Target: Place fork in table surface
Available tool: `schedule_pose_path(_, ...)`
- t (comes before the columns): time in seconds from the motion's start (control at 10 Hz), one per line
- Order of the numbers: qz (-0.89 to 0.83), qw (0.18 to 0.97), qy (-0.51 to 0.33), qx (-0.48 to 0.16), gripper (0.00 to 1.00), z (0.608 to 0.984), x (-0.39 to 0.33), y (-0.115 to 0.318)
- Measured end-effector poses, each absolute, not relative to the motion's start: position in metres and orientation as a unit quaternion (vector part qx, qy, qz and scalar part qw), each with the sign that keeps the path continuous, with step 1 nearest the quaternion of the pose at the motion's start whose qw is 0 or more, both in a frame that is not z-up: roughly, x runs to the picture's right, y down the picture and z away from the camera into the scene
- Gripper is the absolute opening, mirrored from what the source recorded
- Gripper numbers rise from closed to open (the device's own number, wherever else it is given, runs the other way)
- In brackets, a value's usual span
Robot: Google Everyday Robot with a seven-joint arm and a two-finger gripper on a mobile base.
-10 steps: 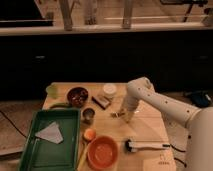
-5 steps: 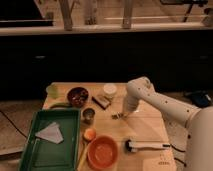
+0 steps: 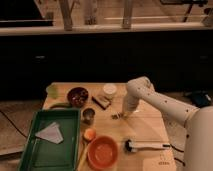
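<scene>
My gripper [image 3: 125, 112] hangs at the end of the white arm, which reaches in from the right, low over the middle of the light tan wooden table surface [image 3: 150, 125]. A small thin dark-tipped piece, the fork [image 3: 116, 116], shows just left of the gripper tip, at or right above the tabletop. I cannot tell whether the gripper holds it or whether it rests on the wood.
A green tray [image 3: 35, 150] with a white sheet [image 3: 50, 132] lies front left. An orange bowl [image 3: 103, 151], an orange ball [image 3: 89, 134] and a white-handled black-headed tool [image 3: 146, 145] lie in front. A metal cup [image 3: 88, 115], dark bowl [image 3: 77, 96], brown box [image 3: 102, 101], white lid [image 3: 109, 89] and green cup [image 3: 52, 90] stand behind.
The gripper has closed but stayed in place. The other objects have not moved.
</scene>
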State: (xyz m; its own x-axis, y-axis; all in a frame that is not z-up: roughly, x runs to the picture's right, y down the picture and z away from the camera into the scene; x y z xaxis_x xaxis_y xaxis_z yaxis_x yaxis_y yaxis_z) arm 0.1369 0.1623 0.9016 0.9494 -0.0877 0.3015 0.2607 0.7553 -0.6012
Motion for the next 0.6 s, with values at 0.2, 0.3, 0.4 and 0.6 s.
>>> schedule_pose_path(0.2,-0.106,0.929,-0.131,-0.329,0.00,0.895,0.135,0.155)
schedule_pose_path(0.3,-0.115,0.931,-0.135,-0.319,0.00,0.886,0.132,0.144)
schedule_pose_path(0.4,-0.121,0.932,-0.139,-0.312,0.00,0.878,0.131,0.136)
schedule_pose_path(0.6,-0.137,0.933,-0.147,-0.299,0.00,0.862,0.126,0.119)
